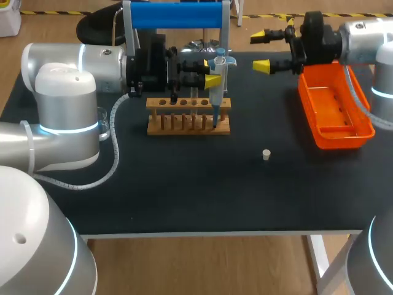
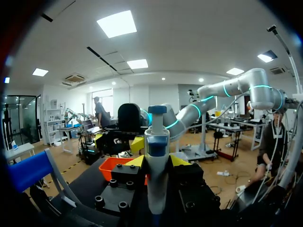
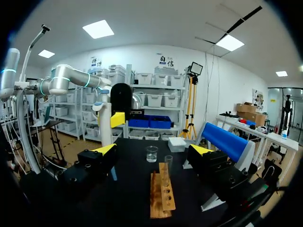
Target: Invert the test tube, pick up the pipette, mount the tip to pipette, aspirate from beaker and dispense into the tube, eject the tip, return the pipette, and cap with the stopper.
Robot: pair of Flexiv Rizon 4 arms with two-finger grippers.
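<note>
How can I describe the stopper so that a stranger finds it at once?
Look at the black table, between the wooden rack and the orange tray. Nearer the front edge than both sits the stopper. It is the only small whitish plug, alone on the dark surface, touching nothing.

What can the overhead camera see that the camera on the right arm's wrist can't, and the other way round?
Only the overhead camera shows the orange tray and the small white stopper. Only the right wrist camera plainly shows the glass beaker, standing beyond the rack; from above I cannot pick it out for sure. Both show the wooden rack, the blue stand, the left gripper holding the pipette, and the right gripper, open and empty.
</note>
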